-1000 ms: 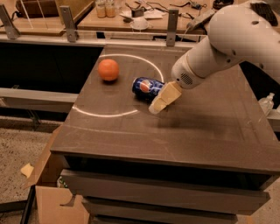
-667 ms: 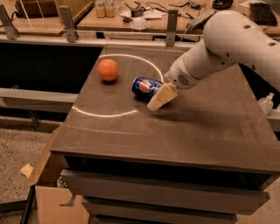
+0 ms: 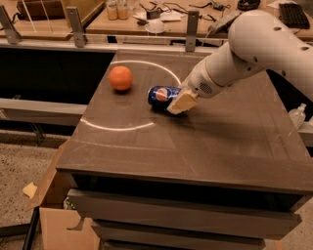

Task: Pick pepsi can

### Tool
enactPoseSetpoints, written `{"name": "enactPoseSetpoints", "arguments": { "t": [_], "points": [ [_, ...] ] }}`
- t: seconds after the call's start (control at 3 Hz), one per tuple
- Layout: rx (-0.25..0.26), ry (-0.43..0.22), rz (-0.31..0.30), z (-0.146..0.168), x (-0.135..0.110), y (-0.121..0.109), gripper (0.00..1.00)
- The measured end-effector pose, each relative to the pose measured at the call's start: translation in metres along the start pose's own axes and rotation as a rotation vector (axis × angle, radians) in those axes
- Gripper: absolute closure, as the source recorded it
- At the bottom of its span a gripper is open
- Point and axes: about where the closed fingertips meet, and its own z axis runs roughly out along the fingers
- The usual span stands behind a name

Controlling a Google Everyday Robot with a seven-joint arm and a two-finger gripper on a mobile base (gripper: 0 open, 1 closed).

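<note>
The pepsi can (image 3: 161,95), dark blue with a round red-white-blue logo, lies on its side on the dark table (image 3: 195,146), right of centre of a white chalk circle. My gripper (image 3: 180,103), with cream-coloured fingers, comes in from the right on a white arm and sits at the can's right end, touching or overlapping it. The far part of the can is hidden behind the fingers.
An orange ball (image 3: 120,78) rests on the table left of the can. A wooden bench with bottles and clutter (image 3: 146,14) runs behind the table. A cardboard box (image 3: 54,215) stands on the floor at the lower left. A plastic bottle (image 3: 298,114) sits by the table's right edge.
My gripper has moved left and slightly down, closing in on the can's right end. The can and the ball have stayed in place.
</note>
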Motion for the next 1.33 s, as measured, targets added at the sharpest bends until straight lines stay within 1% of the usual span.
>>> {"name": "enactPoseSetpoints", "arguments": {
  "t": [0.33,0.67,1.0,1.33],
  "points": [
    [0.011,-0.088,-0.038,-0.032,-0.013,-0.003,0.92],
    [0.021,-0.246,-0.106,-0.099,-0.021,0.0,1.0],
    [0.017,-0.335,-0.134,-0.13,-0.018,0.003,1.0],
    [0.018,-0.345,-0.138,-0.134,-0.018,0.003,1.0]
  ]
}}
